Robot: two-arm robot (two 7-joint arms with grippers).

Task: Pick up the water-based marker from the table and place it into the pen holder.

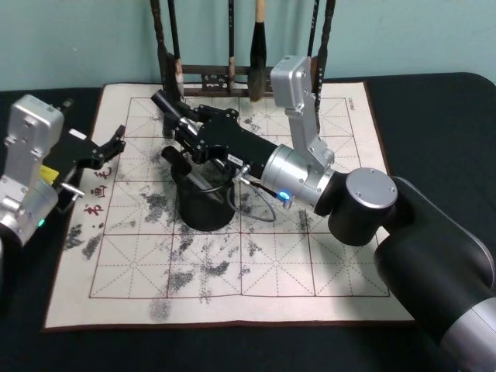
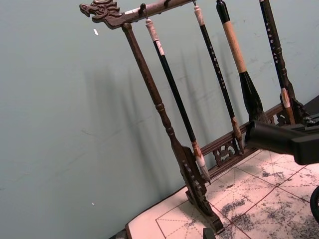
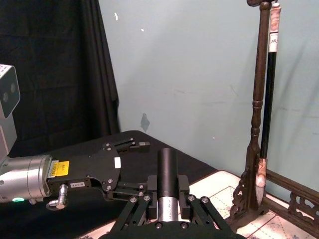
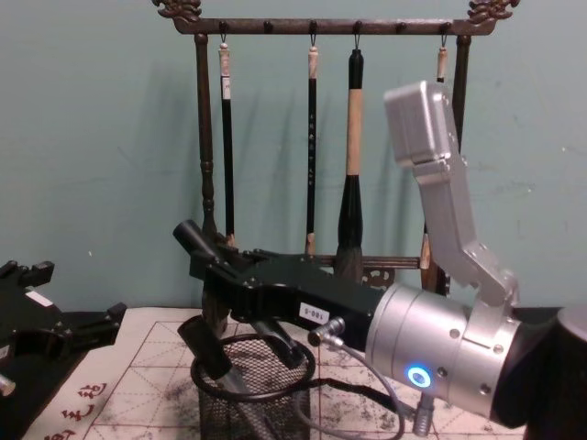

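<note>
The water-based marker [image 1: 167,108] is a silver, thick-barrelled pen with a black cap, held tilted above the worktop [image 1: 434,124] in the right claw [image 1: 180,124], whose fingers clamp its barrel (capped end toward the brush rack). The pen holder [image 1: 204,203], a short round black wire-mesh cup with a solid rim, stands upright on the ink-smudged white mat, below the marker. A silver pen with a black cap leans inside it.

Wall: we see a plain pale teal wall [image 4: 92,137] behind the table's far edge — a few small scuffs.
Curtain: we see black cloth [image 3: 55,69] hanging beside the wall.
Furniture: a dark wooden brush rack [image 4: 321,27] with hanging brushes.
</note>
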